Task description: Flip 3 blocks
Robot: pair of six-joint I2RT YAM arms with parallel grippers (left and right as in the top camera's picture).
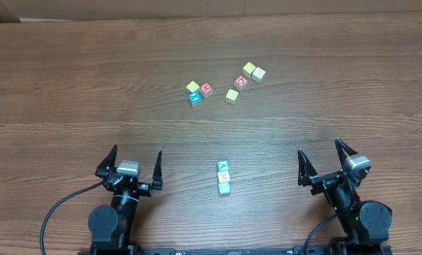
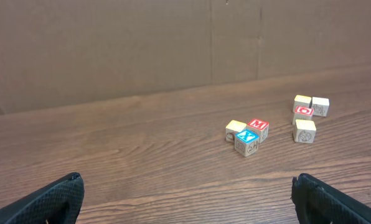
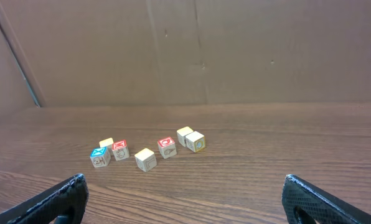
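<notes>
Nearest the robot's base, the left end effector (image 1: 132, 168) and the right end effector (image 1: 329, 163) both hang well above the table at the near edge of the bench (image 1: 69, 85), fingers spread wide and holding nothing, a parked pose that seems to leave the work area free. Between them, slightly farther out, the blocks (image 1: 224, 177) lie touching in a short row: a green-and-white lettered cube at each end and a whitish one with red print in the middle. The row's long axis runs away from the robot, tilted only slightly, probably lined up for easy reach by either arm. None shows in the wrist views. Farther off, a cluster of blue, red, yellow and cream cubes (image 1: 225, 83) sits well apart.
</notes>
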